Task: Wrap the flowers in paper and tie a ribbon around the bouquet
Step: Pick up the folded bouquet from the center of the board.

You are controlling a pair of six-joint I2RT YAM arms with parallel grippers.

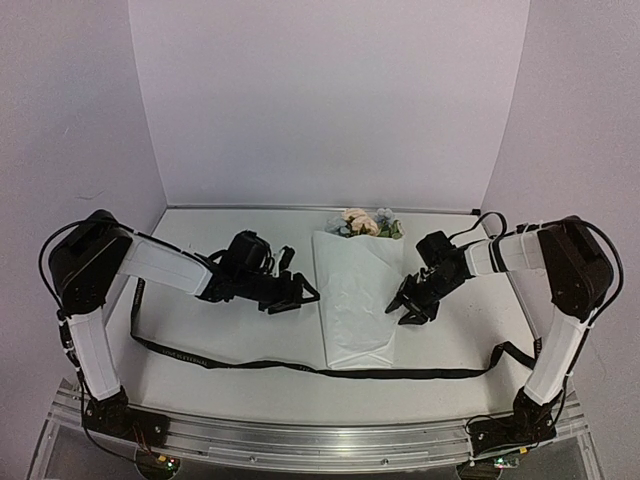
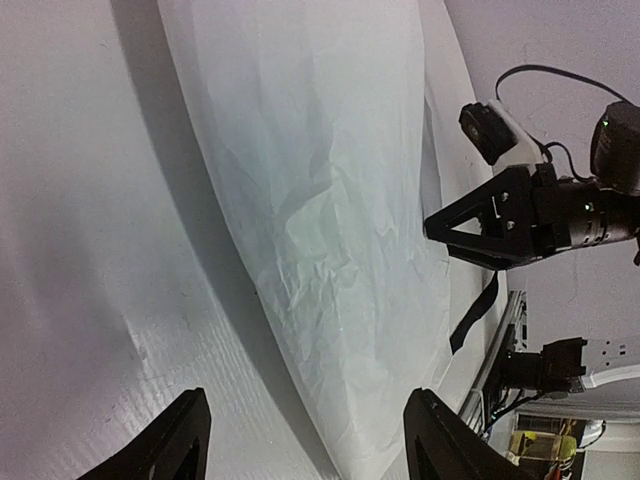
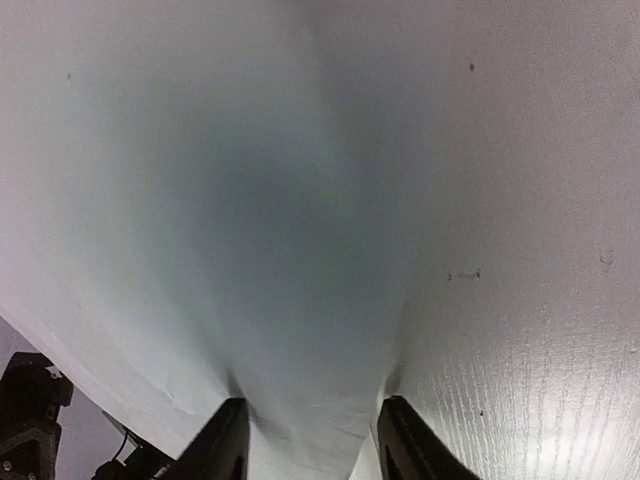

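The white paper (image 1: 352,295) lies folded lengthwise in the middle of the table, covering the flowers (image 1: 365,222), whose peach and pale blue blooms poke out at its far end. The black ribbon (image 1: 250,365) runs across the table under the paper's near end. My right gripper (image 1: 408,305) is at the paper's right edge. In the right wrist view a bulge of paper (image 3: 250,250) fills the gap of my right gripper (image 3: 310,440), touching both fingers. My left gripper (image 1: 300,295) hovers just left of the paper, open and holding nothing. In the left wrist view my left gripper (image 2: 315,445) faces the crinkled paper (image 2: 320,200).
White walls close in the table on three sides. The ribbon's ends loop towards both arm bases, one near the left arm (image 1: 140,310) and one near the right arm (image 1: 510,350). An aluminium rail (image 1: 300,440) runs along the near edge.
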